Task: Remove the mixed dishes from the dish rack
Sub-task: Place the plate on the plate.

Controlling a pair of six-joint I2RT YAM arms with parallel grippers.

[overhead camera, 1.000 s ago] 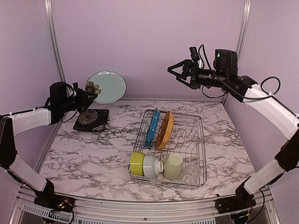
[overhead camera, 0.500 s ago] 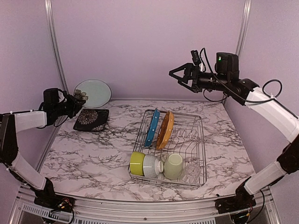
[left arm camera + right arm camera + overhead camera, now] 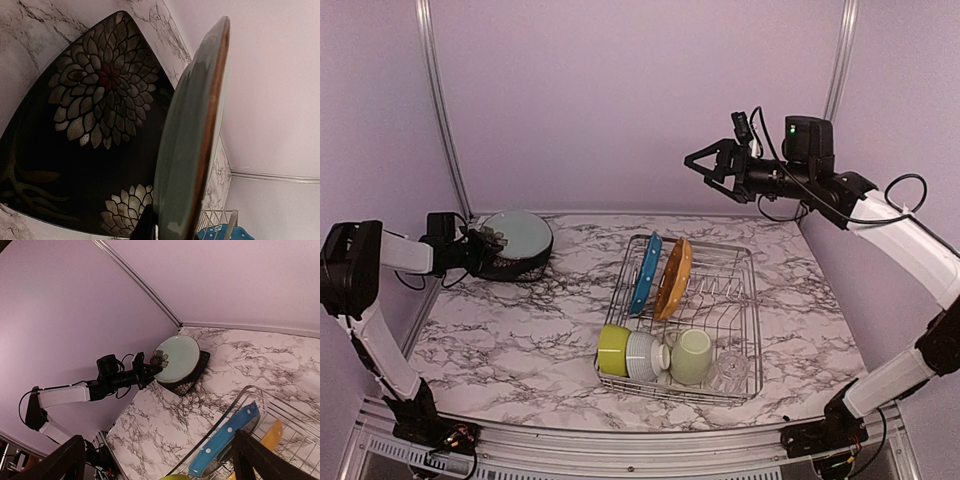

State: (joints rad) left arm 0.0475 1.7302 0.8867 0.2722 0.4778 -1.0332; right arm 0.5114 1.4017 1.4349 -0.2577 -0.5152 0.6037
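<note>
holding pale grey-green plate (image 3: pixel 518 238) over black plate (image 3: pixel 90 125), right fingers (image 3: pixel 60 462) spread

This is a robotics lab test cell rather than a real kitchen. Plain lilac walls (image 3: pixel 620 90) box the space in on three sides, joined at the corners by bare aluminium posts (image 3: pixel 438 110). The table (image 3: pixel 520 330) has a marble-print top, edged on the near side by a metal rail (image 3: pixel 620 450). A left arm (image 3: pixel 405 255) and a right arm (image 3: pixel 905 235) are bolted at that edge. The right one has loose black cables (image 3: pixel 905 185) and a green status light (image 3: pixel 789 127). The kitchen part is just props: a wire rack (image 3: pixel 745 270) of dishes (image 3: pixel 660 355), and a plate (image 3: pixel 520 235) pinched by the left gripper (image 3: pixel 496 241).
</note>
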